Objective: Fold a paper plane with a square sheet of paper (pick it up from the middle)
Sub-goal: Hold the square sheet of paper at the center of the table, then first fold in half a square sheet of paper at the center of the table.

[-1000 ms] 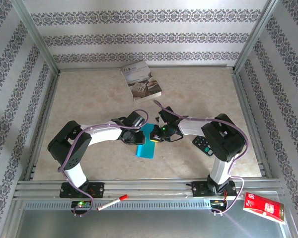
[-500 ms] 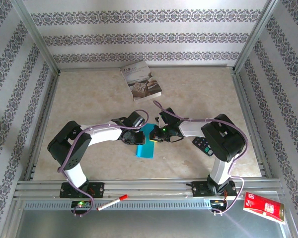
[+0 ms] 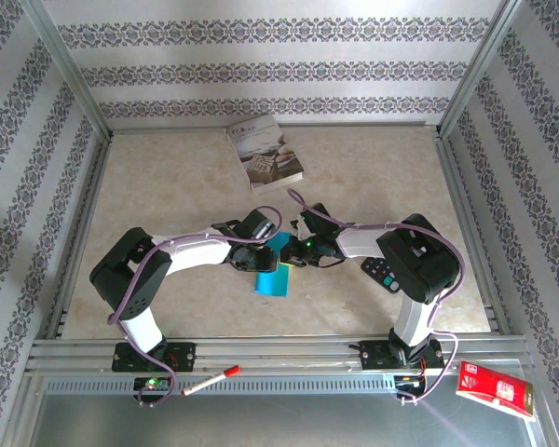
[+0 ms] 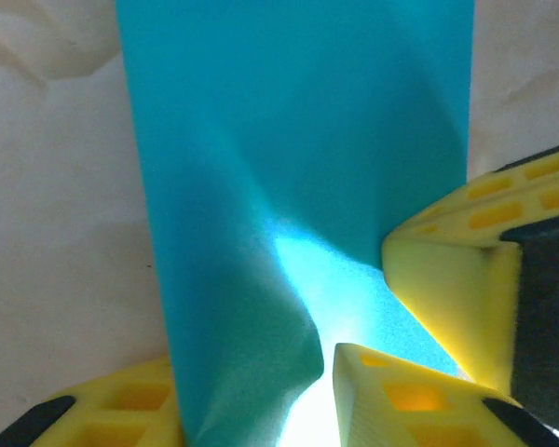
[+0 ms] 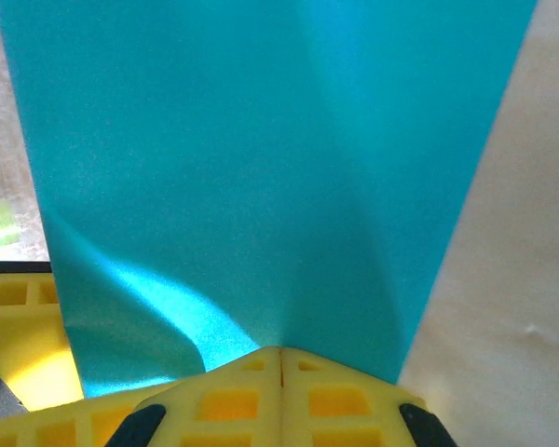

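The square sheet of paper (image 3: 272, 279) is teal-blue and folded into a long strip, lying mid-table with its far end lifted between both grippers. My right gripper (image 5: 279, 354) is shut, pinching the paper's (image 5: 261, 158) edge where the crease meets its fingertips. My left gripper (image 4: 252, 372) straddles a raised fold of the paper (image 4: 298, 140), jaws apart, with a gap beside the right finger (image 4: 401, 391). From above, the left gripper (image 3: 259, 258) and right gripper (image 3: 294, 255) nearly meet. The right gripper's yellow fingers (image 4: 466, 251) show close by. The paper plane is out of view.
A grey-white printed book (image 3: 265, 152) lies at the back of the table. A black remote-like object (image 3: 382, 272) sits beside the right arm. A red pen (image 3: 212, 380) and a red packet (image 3: 496, 391) rest on the front rail area.
My left gripper's jaws have spread apart around the paper fold. Both wrists stayed almost still, and the right gripper stays shut on the paper.
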Robot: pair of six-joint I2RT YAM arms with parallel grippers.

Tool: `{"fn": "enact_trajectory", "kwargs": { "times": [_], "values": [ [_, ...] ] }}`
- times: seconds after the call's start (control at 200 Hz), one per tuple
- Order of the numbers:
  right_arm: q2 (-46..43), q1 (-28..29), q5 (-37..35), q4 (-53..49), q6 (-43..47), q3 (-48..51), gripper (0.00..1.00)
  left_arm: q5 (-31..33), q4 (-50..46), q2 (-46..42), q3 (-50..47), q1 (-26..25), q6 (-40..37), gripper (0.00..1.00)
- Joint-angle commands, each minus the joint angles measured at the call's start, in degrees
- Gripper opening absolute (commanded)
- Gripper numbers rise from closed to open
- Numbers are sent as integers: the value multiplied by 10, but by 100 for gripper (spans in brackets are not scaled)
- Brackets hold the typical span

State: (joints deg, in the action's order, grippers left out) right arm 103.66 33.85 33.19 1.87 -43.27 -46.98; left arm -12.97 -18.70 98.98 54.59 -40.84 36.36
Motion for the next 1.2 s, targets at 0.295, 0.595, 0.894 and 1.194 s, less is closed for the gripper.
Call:
{"fn": "enact_trajectory", "kwargs": {
  "times": [0.295, 0.595, 0.894, 1.194],
  "values": [
    [50, -5, -102, -101, 20, 40, 0, 83, -108, -111, 26, 2, 14, 61],
    [51, -5, -105, -100, 17, 41, 0, 26, -61, -90, 39, 7, 21, 30],
    [48, -5, -108, -102, 17, 42, 0, -3, -14, -21, 56, 23, 8, 16],
    [47, -5, -115, -107, 17, 45, 0, -17, 15, 33, 26, 54, -3, 14]
  ]
}}
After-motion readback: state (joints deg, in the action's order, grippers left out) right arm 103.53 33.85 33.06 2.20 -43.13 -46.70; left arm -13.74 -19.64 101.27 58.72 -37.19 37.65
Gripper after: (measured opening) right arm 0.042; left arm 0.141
